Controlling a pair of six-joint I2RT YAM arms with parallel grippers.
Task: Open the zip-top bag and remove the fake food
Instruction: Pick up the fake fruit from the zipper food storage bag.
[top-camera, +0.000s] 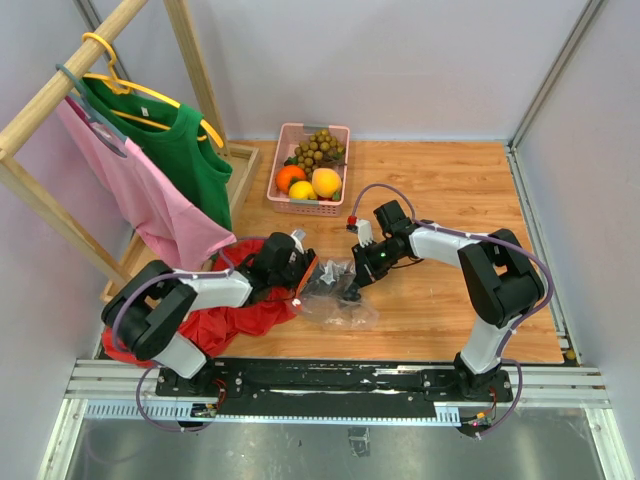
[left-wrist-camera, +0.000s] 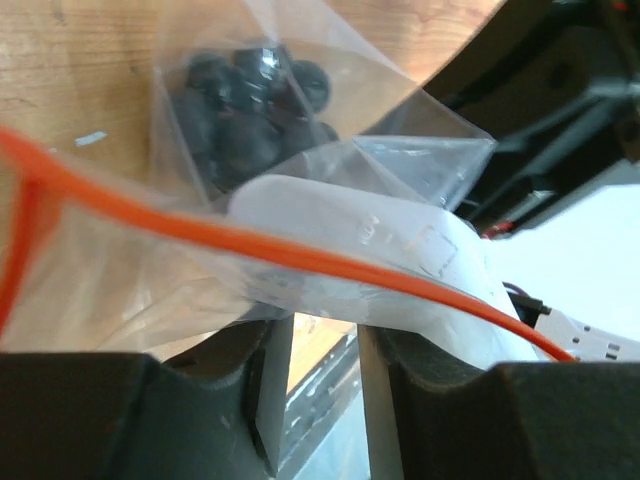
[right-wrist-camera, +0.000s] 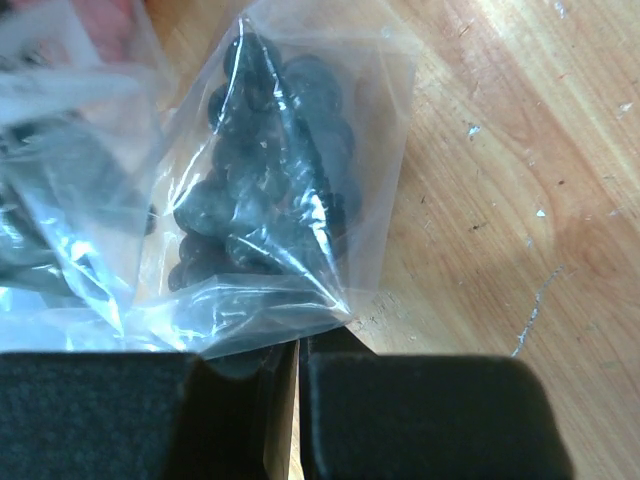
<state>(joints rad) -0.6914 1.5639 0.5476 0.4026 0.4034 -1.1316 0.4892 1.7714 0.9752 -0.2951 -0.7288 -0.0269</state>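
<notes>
We're on the opening step. The zip-top bag (top-camera: 340, 300) lies near the middle of the worktop (top-camera: 450, 200), toward its near edge, with both arms on it. The right gripper (top-camera: 352, 285) is clamped tight on a pinch of clear film, and its wrist view shows the dark purple bunch (right-wrist-camera: 265, 170) inside the bag, close to the fingers. The left gripper (top-camera: 303, 268) sits at the orange-red zip strip (left-wrist-camera: 300, 255), jaws narrowly parted with wood showing between them. We can't tell whether any film is caught there.

Next, we judge, the left needs a firm bite on 1 lip so the 2 arms can pull the mouth apart. The red cloth (top-camera: 235, 320) bunches under the left arm near the near left corner, just beside the bag, and could snag. The pink basket (top-camera: 310, 209) stands well apart at the far edge.
</notes>
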